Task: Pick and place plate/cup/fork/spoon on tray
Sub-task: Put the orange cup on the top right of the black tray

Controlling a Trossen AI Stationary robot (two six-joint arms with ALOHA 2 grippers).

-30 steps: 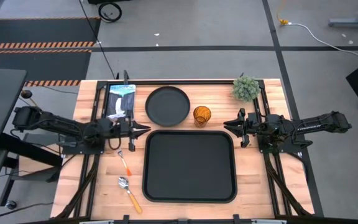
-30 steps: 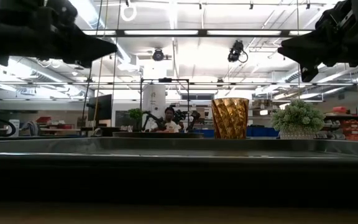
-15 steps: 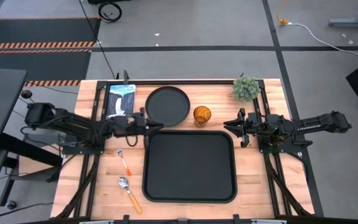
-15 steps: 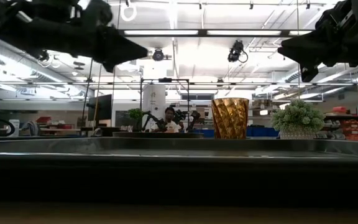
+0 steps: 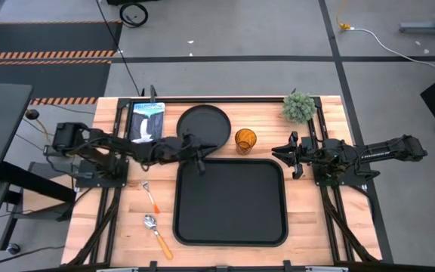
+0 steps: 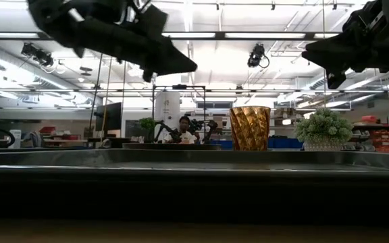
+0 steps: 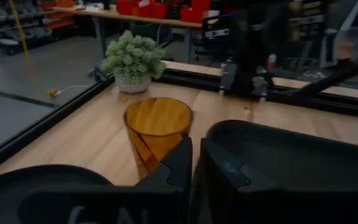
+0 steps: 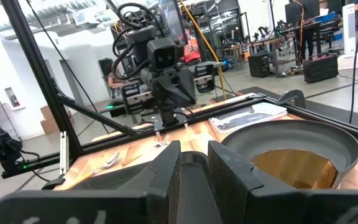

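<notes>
On the bare wood left of the tray (image 5: 230,202), the spoon (image 5: 156,233) lies slanted, bowl toward the table's far left, handle toward the near edge. The fork (image 5: 151,196) lies just beyond it, tines away. The left gripper (image 5: 202,153), fingers nearly together and empty, has travelled rightward since a second ago and now hangs over the plate's (image 5: 203,125) near rim; the arm hides that rim. The cup (image 5: 245,140) stands upright right of the plate. The right gripper (image 5: 278,153) waits beside the tray's far right corner, its fingers slightly apart.
</notes>
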